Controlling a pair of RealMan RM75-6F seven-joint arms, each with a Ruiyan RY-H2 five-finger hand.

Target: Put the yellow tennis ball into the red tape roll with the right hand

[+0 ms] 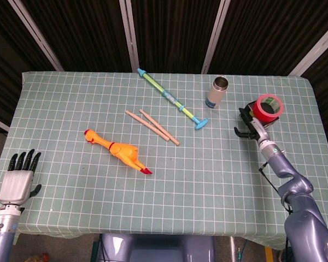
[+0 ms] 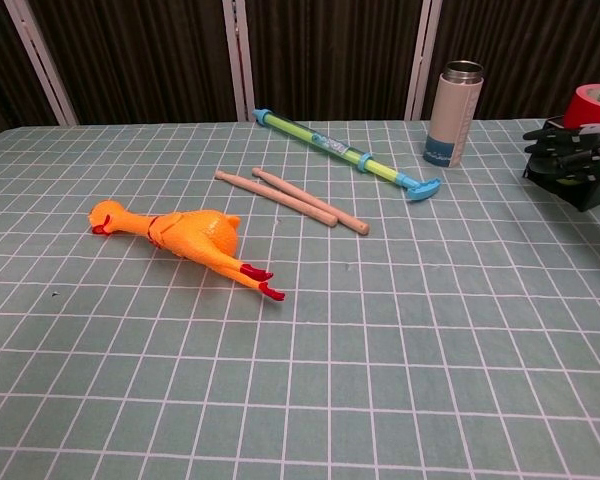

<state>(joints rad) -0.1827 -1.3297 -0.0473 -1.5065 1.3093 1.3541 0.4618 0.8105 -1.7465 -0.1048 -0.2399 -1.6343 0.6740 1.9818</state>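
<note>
The red tape roll (image 1: pixel 261 111) stands near the table's right edge; the chest view shows only its top (image 2: pixel 592 96) at the frame's right border. My right hand (image 1: pixel 247 124) sits just left of the roll and close against it, fingers curled. It shows again in the chest view (image 2: pixel 568 160), below the roll. The yellow tennis ball is hidden inside those fingers in both views. My left hand (image 1: pixel 19 177) hangs off the table's front left corner, fingers straight and apart, holding nothing.
A steel bottle (image 1: pixel 218 91) stands left of the roll, behind the right hand. A green and blue toy pump (image 1: pixel 172 99), two wooden sticks (image 1: pixel 153 126) and an orange rubber chicken (image 1: pixel 117 150) lie across the middle of the checked tablecloth (image 1: pixel 208 185).
</note>
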